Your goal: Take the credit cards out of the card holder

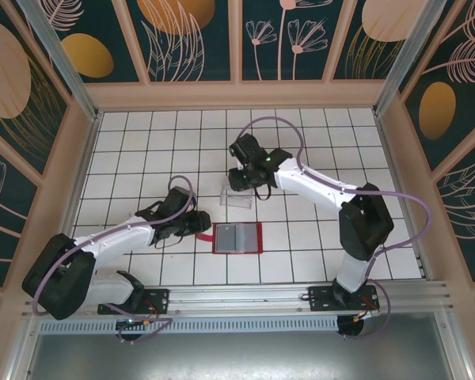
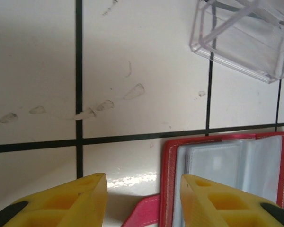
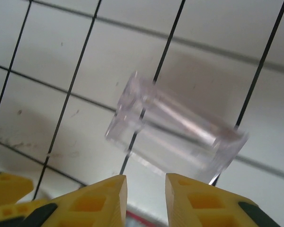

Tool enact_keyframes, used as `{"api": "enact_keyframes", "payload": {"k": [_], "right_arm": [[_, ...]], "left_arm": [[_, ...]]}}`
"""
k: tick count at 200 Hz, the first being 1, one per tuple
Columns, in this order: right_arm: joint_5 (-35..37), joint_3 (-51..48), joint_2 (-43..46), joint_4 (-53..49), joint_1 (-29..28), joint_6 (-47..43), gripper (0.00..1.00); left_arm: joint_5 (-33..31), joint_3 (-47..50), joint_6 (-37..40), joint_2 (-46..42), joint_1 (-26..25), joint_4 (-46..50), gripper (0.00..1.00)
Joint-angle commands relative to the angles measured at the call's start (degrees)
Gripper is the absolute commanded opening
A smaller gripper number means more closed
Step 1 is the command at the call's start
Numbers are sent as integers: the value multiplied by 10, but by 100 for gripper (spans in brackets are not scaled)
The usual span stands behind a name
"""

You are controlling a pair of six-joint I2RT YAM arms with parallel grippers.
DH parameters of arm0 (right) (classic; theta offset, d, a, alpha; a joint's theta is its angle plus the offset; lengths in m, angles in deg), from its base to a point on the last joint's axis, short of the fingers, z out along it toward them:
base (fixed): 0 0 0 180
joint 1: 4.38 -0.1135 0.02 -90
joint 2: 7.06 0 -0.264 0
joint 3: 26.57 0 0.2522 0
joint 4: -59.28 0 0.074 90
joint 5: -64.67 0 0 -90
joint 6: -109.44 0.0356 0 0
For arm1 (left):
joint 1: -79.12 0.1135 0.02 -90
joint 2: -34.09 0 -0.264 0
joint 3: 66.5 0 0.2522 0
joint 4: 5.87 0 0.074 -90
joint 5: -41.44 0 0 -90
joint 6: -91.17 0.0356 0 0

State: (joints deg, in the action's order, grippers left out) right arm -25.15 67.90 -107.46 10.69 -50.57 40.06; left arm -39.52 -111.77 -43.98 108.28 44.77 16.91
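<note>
The left end effector (image 2: 143, 184) is seen open over the white tiled bench (image 2: 38, 71), the red closure tab (image 2: 142, 215) lying untouched between its yellow fingers (image 2: 61, 203); the small red folding card holder (image 2: 168, 161) is spread open just ahead of it, pale grey cards (image 2: 213, 158) showing in its clear pockets. The right end effector (image 3: 144, 189) is narrowly parted and empty, a clear plastic box (image 3: 175, 137) resting just beyond its tips.

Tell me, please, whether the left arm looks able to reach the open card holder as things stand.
Probably yes: the left pincer is open right at the edge of the card holder, and nothing stands between them; the clear box sits farther back.
</note>
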Motion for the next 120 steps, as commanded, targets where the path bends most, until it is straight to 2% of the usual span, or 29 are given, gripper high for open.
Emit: {"api": "enact_keyframes", "payload": {"k": [1, 61, 120], "right_arm": [[9, -26, 27, -45, -29, 116, 29], [10, -39, -4, -75, -108, 192, 32], [10, 2, -83, -98, -158, 222, 37]], "left_arm": [[19, -12, 29, 6, 20, -11, 46], [32, -2, 40, -27, 89, -17, 46], [6, 5, 39, -76, 113, -11, 46]]}}
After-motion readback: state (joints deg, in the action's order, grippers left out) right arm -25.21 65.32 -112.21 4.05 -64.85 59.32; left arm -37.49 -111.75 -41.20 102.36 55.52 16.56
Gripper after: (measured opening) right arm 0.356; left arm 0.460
